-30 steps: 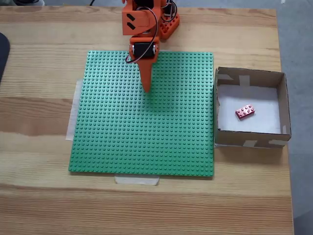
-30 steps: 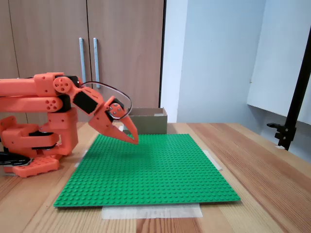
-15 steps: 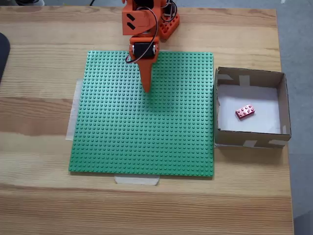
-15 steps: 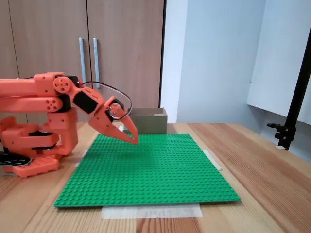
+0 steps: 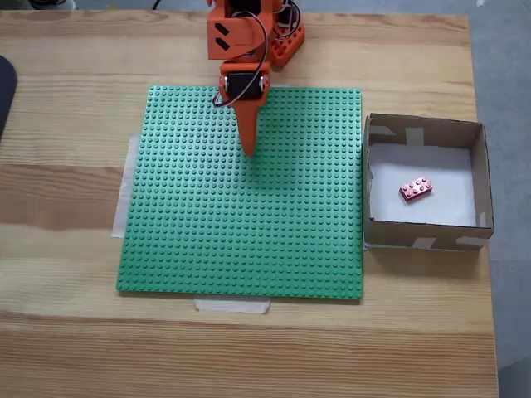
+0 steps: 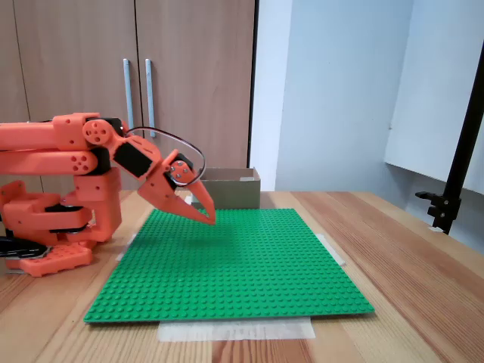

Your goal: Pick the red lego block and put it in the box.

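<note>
The green baseplate lies flat and bare across the middle of the counter, and the orange arm is folded low over its far edge, its gripper hanging just above the studs with the jaws together. The box sits just beside the plate's right edge in a fixed view, open on top with low walls to clear, the red lego block alone on its white floor. Cupboard doors stand behind the counter.
</note>
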